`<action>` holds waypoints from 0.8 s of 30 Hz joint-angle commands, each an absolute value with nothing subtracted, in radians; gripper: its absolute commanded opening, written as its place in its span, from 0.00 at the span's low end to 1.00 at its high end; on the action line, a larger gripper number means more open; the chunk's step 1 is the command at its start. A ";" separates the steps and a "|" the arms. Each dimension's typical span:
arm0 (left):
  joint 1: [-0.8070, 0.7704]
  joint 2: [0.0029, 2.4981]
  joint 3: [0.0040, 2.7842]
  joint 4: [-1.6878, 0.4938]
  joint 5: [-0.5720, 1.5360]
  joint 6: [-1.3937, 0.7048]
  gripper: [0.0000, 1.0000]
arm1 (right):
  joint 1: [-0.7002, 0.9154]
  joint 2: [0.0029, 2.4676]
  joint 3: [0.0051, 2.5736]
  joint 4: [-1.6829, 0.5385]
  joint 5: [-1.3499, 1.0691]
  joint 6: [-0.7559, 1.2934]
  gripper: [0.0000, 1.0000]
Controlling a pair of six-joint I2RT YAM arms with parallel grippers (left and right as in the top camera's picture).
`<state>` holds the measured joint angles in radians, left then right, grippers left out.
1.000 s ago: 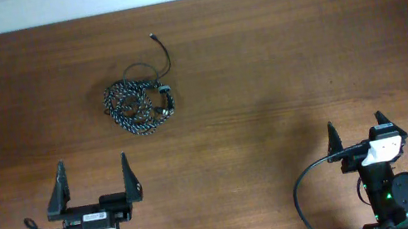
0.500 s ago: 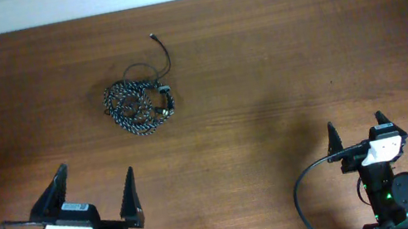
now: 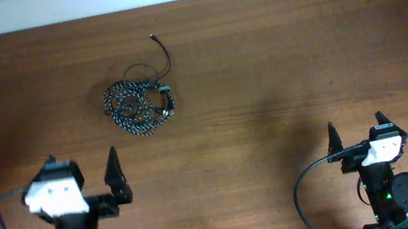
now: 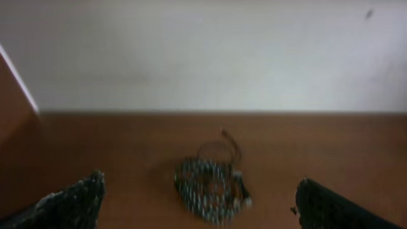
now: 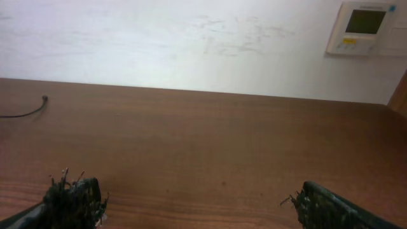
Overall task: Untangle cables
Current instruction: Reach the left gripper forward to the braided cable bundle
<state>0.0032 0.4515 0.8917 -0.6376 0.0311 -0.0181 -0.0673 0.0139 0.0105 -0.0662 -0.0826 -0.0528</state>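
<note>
Overhead, the counter (image 3: 277, 51) carries the left hand (image 3: 82, 159) at seven o'clock and the right hand (image 3: 355, 125) at five, both spread apart and empty. At eleven the cables (image 3: 139, 105) lie bunched together, speckled cable (image 3: 124, 112) tangled with thin black cable (image 3: 165, 54). Pinching the whole clump would likely drag both cords, tightening the knot.

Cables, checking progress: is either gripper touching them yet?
No, the cables lie bundled far from both the left gripper and the right gripper.
</note>
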 commanded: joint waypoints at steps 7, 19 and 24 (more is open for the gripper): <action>0.003 1.016 1.476 -1.010 -0.015 -0.112 0.99 | -0.065 0.007 0.006 -0.072 -0.077 -0.052 0.99; 0.003 1.276 1.521 -1.220 0.156 -0.127 0.99 | -0.065 0.007 0.006 -0.072 -0.077 -0.052 0.99; 0.003 1.423 1.521 -1.214 0.036 -0.253 0.99 | -0.065 0.007 0.006 -0.072 -0.077 -0.052 0.99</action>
